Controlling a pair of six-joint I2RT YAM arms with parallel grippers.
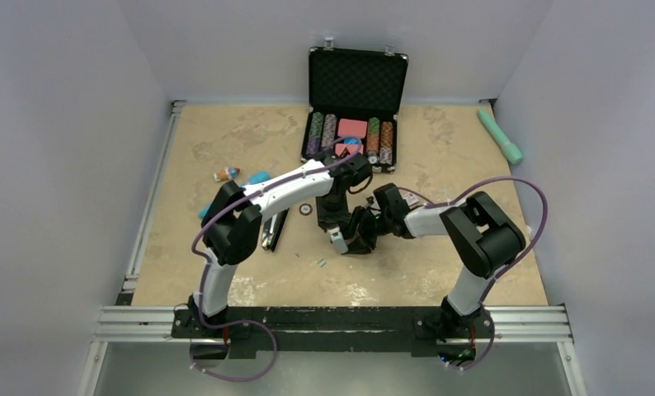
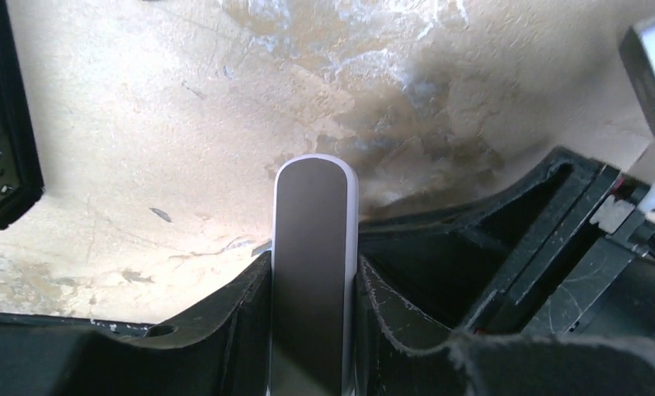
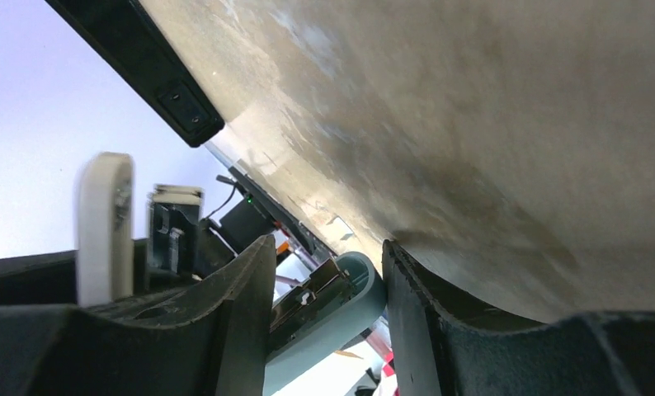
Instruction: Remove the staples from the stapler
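The stapler is held open above the middle of the table, between both grippers. My left gripper is shut on one arm of it, a flat dark bar with pale edges that sticks out past the fingertips. My right gripper is shut on the other arm, a rounded grey shell with a silvery metal channel inside. The pale bar also shows edge-on in the right wrist view. A tiny grey strip, apparently staples, lies on the table just in front of the grippers.
A slim black object lies under my left arm. An open black case of poker chips stands at the back. A long teal tube lies back right. Small bits and a ring lie to the left.
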